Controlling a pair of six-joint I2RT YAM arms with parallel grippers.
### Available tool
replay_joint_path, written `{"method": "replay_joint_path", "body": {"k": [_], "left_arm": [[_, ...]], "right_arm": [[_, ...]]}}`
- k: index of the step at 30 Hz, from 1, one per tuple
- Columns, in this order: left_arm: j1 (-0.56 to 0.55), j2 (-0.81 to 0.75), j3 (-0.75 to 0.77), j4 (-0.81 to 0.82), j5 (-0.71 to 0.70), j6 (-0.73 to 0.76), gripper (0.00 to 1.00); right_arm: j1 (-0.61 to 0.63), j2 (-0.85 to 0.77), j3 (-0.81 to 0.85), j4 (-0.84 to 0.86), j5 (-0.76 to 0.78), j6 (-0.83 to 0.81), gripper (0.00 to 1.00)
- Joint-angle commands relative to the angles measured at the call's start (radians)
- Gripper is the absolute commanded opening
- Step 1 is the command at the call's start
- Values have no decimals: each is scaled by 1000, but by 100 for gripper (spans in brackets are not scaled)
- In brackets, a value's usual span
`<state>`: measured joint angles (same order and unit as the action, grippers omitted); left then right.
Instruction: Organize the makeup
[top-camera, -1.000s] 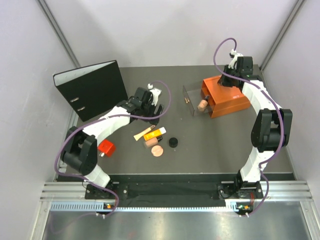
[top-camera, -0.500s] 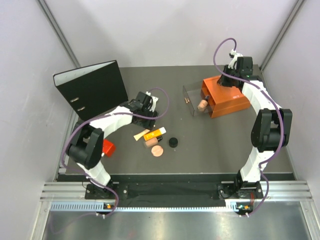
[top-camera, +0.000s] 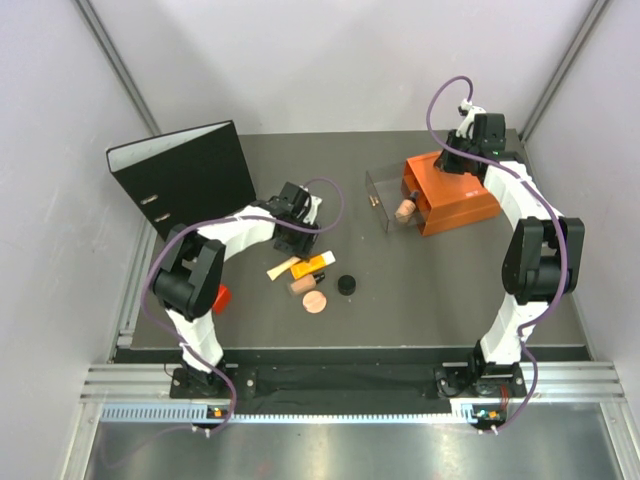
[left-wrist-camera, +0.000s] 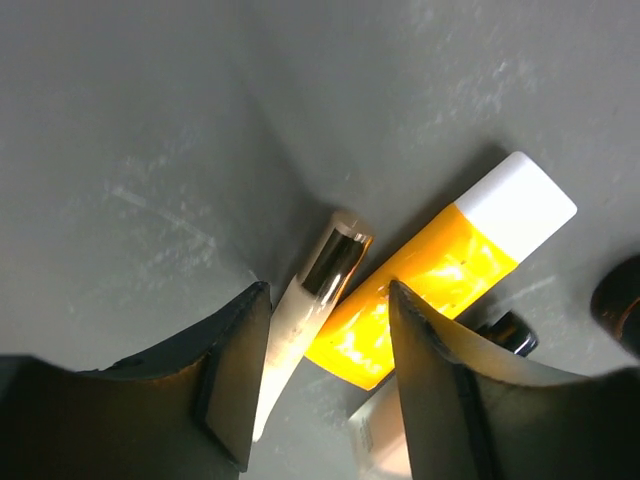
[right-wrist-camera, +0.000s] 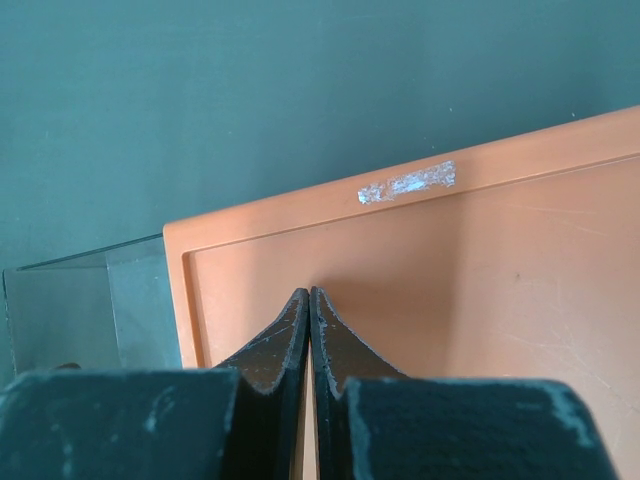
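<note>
Near the middle of the desk (top-camera: 420, 290), a little toward its left edge, the cream stick (left-wrist-camera: 300, 330) lies between the fingers of my left gripper (left-wrist-camera: 322, 300). The jaws stand partly open on either side of the stick, and I cannot tell that they press on it. Tight against the stick lies the orange-yellow tube (left-wrist-camera: 430, 280), side by side with it. The tube's lower end runs under my right-hand finger, so it crowds the gap. A small dark-tipped piece, too cut off to name, shows just below the tube.

Toward the near edge from there, the round compact (top-camera: 315, 302) and the black jar (top-camera: 346, 285) sit close together, apart from my fingers. A red object (top-camera: 220, 295) shows partly behind my left arm, nearer the left edge. A black binder (top-camera: 185, 178) stands at the far left corner.

Toward the far right corner, my right gripper (right-wrist-camera: 308, 300) hangs over the orange box (top-camera: 455, 195) with its jaws pressed together and nothing between them. A clear panel (top-camera: 378, 200) stands at the box's left side.
</note>
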<state>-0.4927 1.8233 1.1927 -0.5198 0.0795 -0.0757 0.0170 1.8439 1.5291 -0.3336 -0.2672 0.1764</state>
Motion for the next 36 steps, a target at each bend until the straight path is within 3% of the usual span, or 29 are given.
{"method": "replay_joint_path", "body": {"k": [1, 4, 8, 9, 18, 26, 30, 36], "left_arm": [[2, 92, 54, 61, -11, 13, 53], [3, 117, 74, 73, -4, 4, 42], [13, 129, 96, 73, 11, -6, 12], [16, 133, 99, 69, 12, -4, 0], [42, 73, 128, 40, -14, 8, 0], [40, 13, 362, 26, -6, -9, 0], [40, 27, 499, 44, 52, -67, 0], [40, 44, 587, 243, 202, -257, 0]], "right_arm": [[-3, 43, -63, -140, 16, -17, 0], [-3, 41, -67, -140, 16, -17, 0], [-3, 41, -72, -148, 16, -18, 0], [-3, 40, -75, -148, 17, -18, 0], [-3, 44, -72, -151, 20, -20, 0], [-3, 60, -53, -159, 20, -23, 0], [-3, 63, -49, -159, 22, -23, 0], [-3, 64, -49, -163, 23, -25, 0]]}}
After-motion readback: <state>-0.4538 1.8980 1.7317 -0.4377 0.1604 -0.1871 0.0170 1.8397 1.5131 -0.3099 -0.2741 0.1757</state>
